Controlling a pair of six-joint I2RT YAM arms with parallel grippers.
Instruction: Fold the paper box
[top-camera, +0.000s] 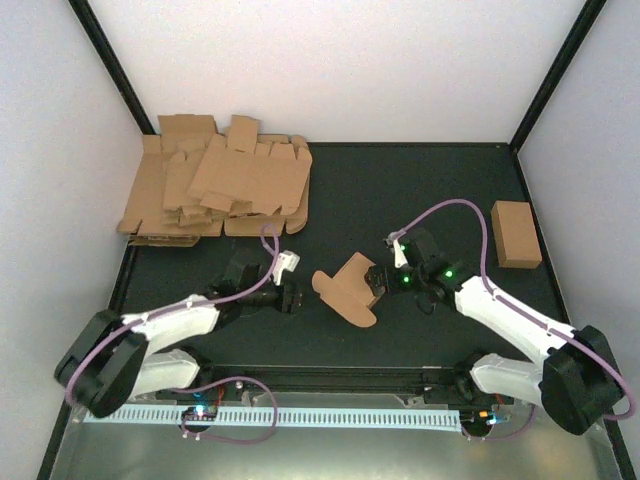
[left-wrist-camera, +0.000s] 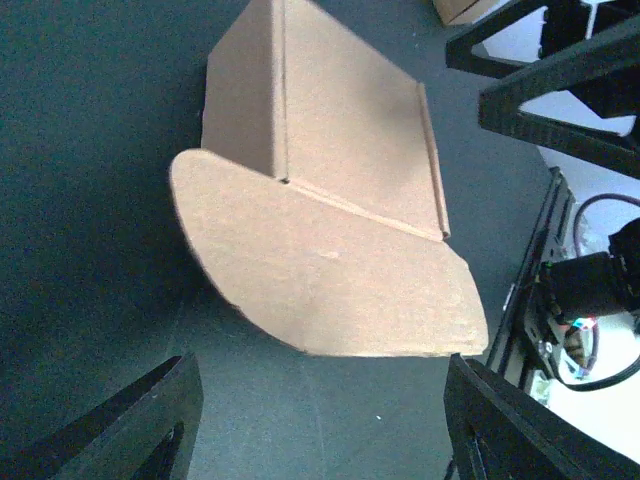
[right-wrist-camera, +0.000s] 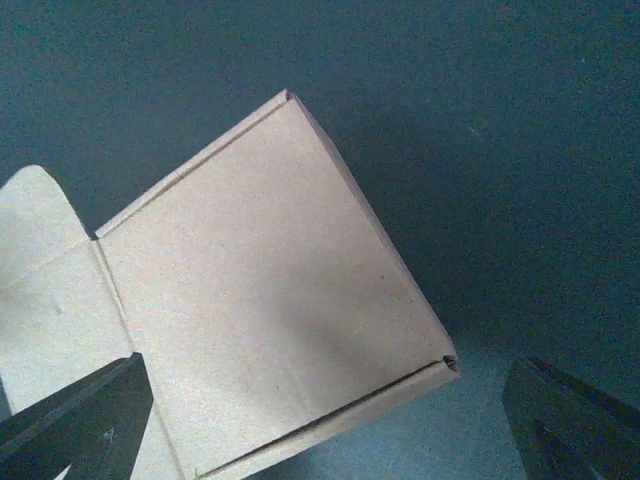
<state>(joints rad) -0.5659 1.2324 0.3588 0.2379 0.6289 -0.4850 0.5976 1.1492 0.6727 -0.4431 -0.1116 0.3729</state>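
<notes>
Paper box (top-camera: 347, 288), a partly folded brown carton with a rounded flap spread out, lies on the dark table (top-camera: 400, 190) between both arms. Left gripper (top-camera: 290, 296) sits just beside it, jaws apart, holding nothing. Right gripper (top-camera: 378, 285) is at its other side, jaws wide, not clamping it. Farther back: a heap of flat cardboard blanks (top-camera: 220, 185) left, a closed cardboard box (top-camera: 516, 233) right

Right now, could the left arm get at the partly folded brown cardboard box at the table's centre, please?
Probably yes: the left gripper is open and faces the rounded flap of the brown cardboard box, with only bare dark mat between them.
</notes>
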